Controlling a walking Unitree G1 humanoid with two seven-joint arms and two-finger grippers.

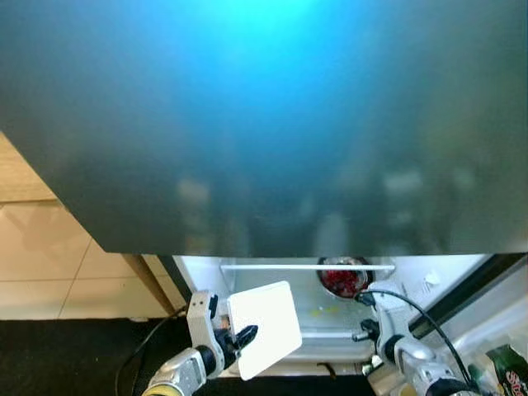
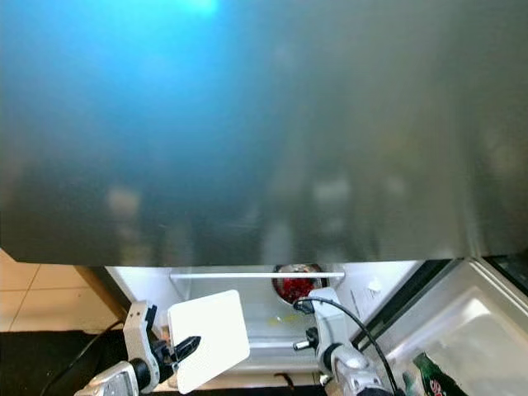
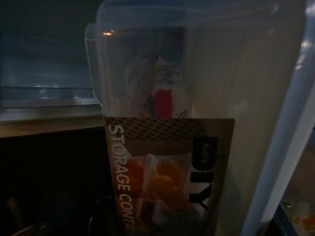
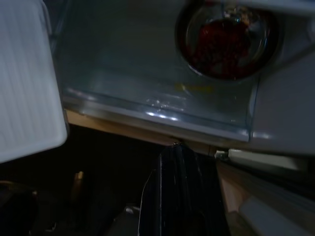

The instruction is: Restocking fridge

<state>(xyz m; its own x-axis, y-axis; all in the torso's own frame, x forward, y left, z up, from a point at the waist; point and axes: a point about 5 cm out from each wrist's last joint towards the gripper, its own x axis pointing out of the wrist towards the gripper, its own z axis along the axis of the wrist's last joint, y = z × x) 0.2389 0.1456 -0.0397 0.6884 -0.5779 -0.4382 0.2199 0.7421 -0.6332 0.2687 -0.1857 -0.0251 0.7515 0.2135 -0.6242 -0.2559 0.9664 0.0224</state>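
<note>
My left gripper is shut on a clear storage container with a white lid, held tilted in front of the open fridge's lower compartment. Up close, the container carries a paper label reading "STORAGE CONTAINER". A dark bowl of red food sits at the back of the lit glass shelf. To the right of the container, my right gripper hovers at the shelf's front edge with its black fingers pressed together and nothing between them. The bowl lies ahead of it.
A broad dark fridge panel hangs blurred over the compartment. The open fridge door stands at the right with a green packet in its rack. Beige floor tiles, a wooden leg and a dark mat lie at the left.
</note>
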